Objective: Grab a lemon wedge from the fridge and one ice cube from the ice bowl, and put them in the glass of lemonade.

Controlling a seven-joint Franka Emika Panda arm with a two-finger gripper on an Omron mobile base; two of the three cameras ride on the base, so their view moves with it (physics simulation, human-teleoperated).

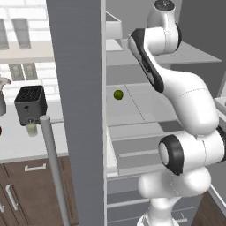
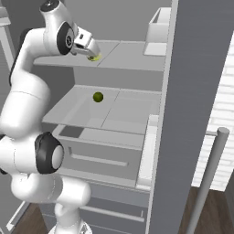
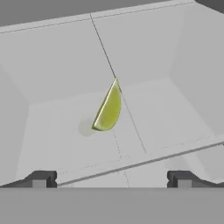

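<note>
Step in hand: fetching lemon wedge [image 3: 107, 109] from open fridge [image 2: 137, 55]. Wedge lying on upper fridge shelf, just ahead of hand [image 2: 93, 54]. Hand spread wide, holding nothing. Next: advance, straddle wedge, pinch gently. Then ice cube.

No text, label, brand, number or sign can be read anywhere: the tall matte grey fridge [image 1: 79, 110], its pale shelves and the black boxy toaster [image 1: 30, 104] on the surface all carry plain, unmarked faces.
</note>
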